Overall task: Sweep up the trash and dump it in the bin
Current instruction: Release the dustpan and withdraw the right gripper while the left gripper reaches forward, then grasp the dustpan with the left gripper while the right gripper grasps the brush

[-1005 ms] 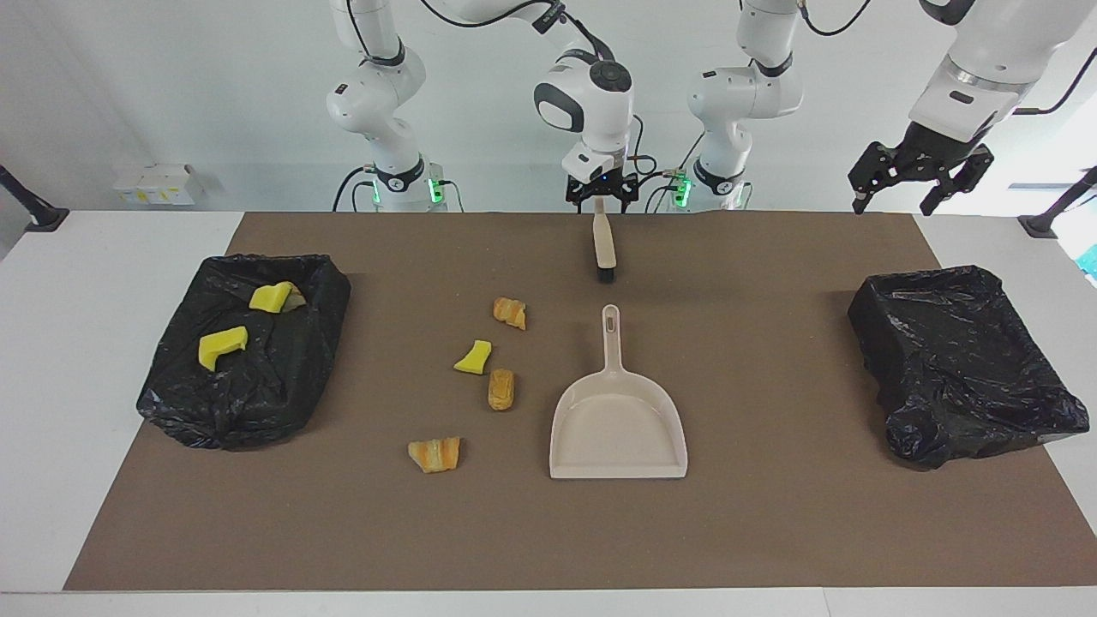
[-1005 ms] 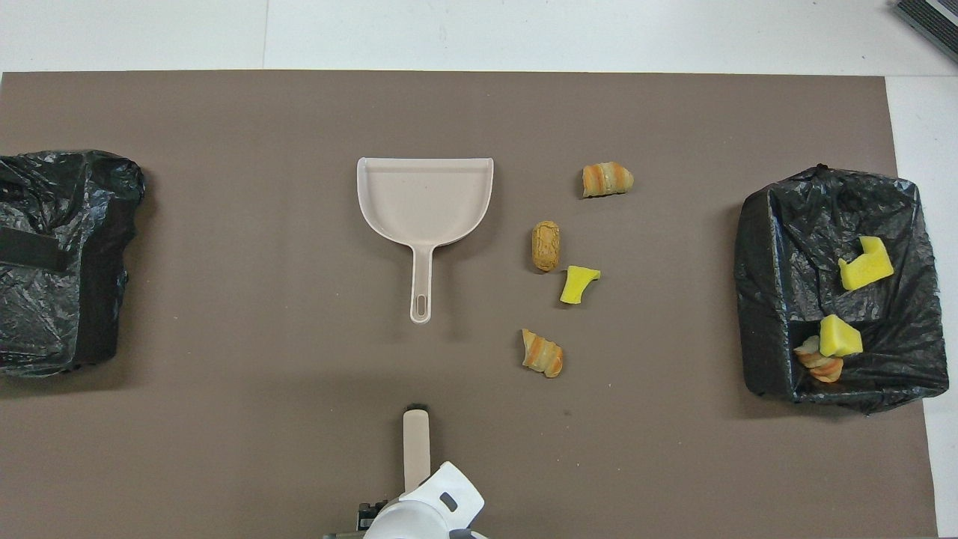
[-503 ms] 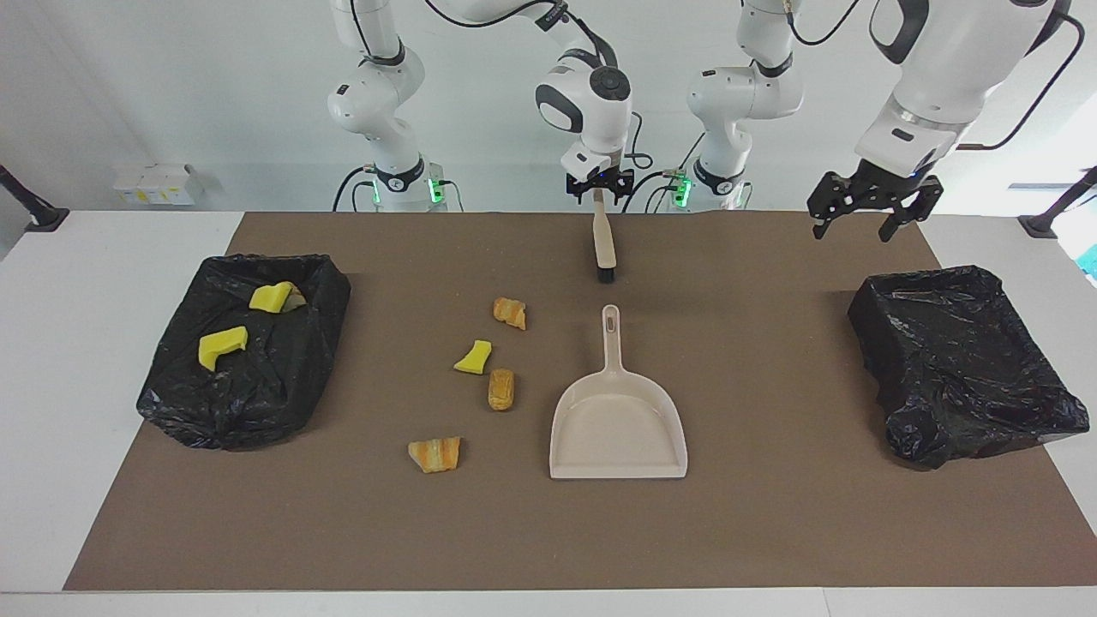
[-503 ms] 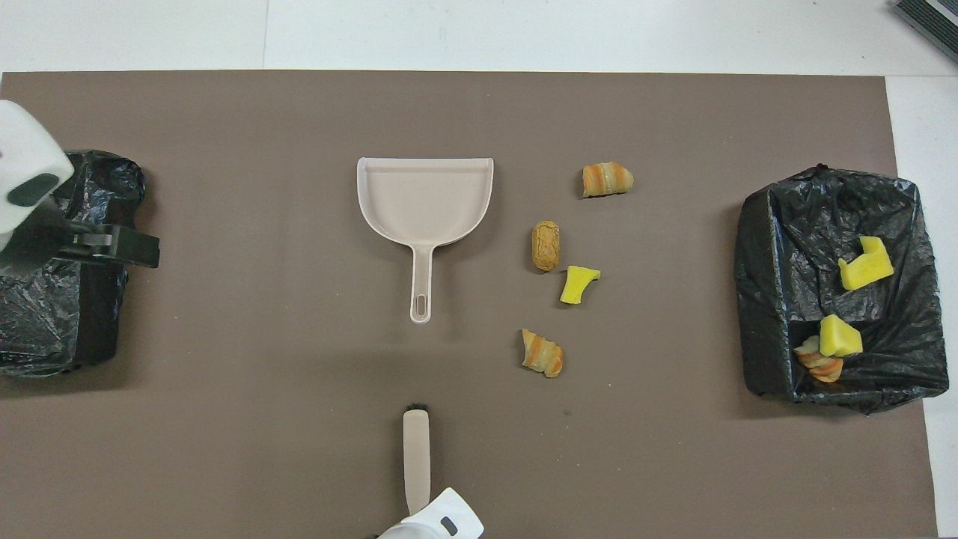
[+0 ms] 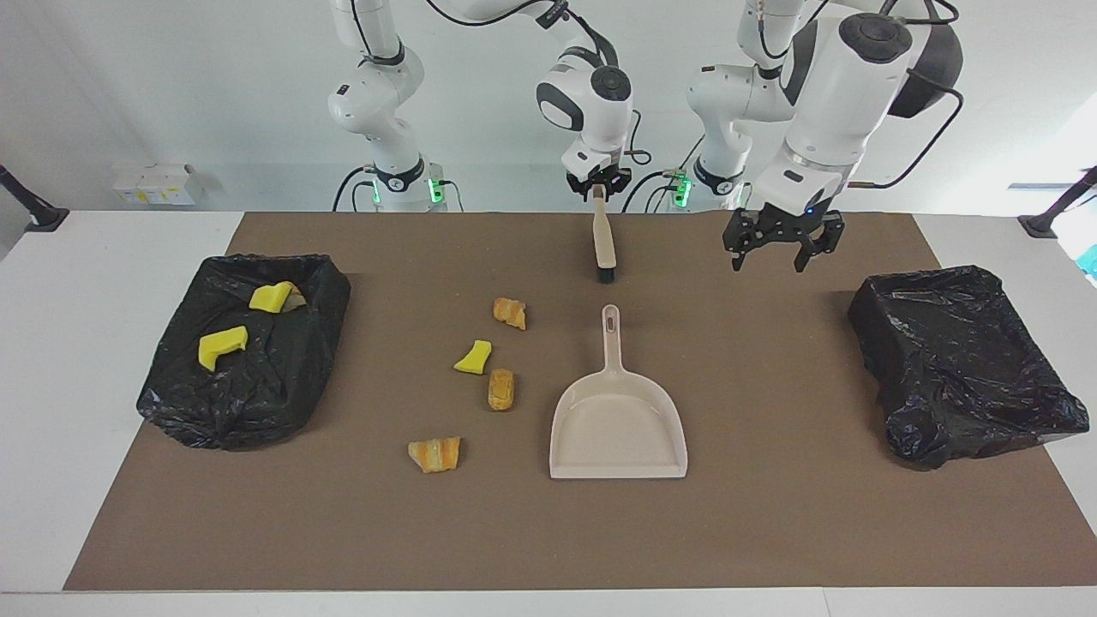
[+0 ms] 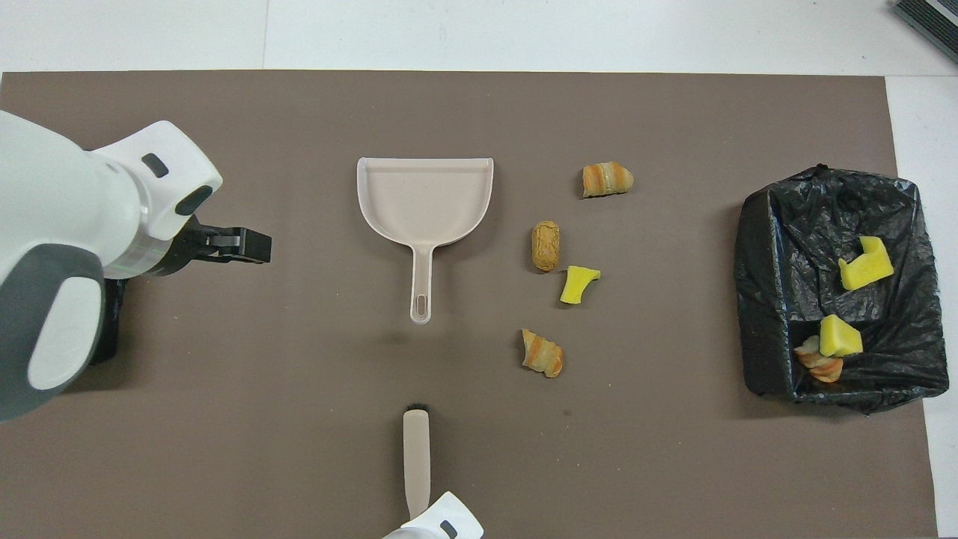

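Swinging in from its bin (image 5: 960,360), the left gripper (image 5: 779,255) hangs open, empty, over the mat (image 5: 771,514); right gripper (image 5: 599,190) is closing on the brush (image 5: 604,244).

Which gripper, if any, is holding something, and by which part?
Neither yet; the right gripper is still closing on the brush at the top end of its handle, bristles down. The left gripper holds nothing, its fingers open over the mat.

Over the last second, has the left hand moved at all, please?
Yes. In the facing view the left hand, open, has swung from above the empty bin inward over the mat, toward the dustpan.
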Tool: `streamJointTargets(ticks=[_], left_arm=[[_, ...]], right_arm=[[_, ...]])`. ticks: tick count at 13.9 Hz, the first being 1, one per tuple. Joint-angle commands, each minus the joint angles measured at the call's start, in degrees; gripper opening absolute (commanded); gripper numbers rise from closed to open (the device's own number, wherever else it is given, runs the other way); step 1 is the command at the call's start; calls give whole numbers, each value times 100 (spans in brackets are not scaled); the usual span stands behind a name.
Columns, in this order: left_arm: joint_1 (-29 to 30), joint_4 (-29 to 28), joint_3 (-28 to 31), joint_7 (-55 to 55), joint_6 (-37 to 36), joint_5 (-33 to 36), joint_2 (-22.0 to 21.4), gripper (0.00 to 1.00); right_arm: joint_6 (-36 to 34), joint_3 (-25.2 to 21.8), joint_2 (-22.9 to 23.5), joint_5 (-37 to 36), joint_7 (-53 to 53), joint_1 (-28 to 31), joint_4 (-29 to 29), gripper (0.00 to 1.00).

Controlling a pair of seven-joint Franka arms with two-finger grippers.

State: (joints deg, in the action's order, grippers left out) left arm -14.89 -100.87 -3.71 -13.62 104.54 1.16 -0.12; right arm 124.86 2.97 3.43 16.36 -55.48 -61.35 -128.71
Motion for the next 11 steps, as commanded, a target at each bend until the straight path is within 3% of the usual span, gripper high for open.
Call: streamJointTargets(ticks=[1, 6, 11], left_arm=[[-303, -135, 81, -325, 556, 51, 301, 100], [-848, -64, 81, -806, 1356, 51, 1091, 100], [-1243, -47, 81, -1528, 1876, 51, 1646, 100]], right_arm=[[-444, -24, -88, 192, 274, 70, 126, 0], [-1252, -85, -464, 78, 134, 333, 215, 0], [-2228, -77, -1493, -414, 633, 1447, 57, 0]])
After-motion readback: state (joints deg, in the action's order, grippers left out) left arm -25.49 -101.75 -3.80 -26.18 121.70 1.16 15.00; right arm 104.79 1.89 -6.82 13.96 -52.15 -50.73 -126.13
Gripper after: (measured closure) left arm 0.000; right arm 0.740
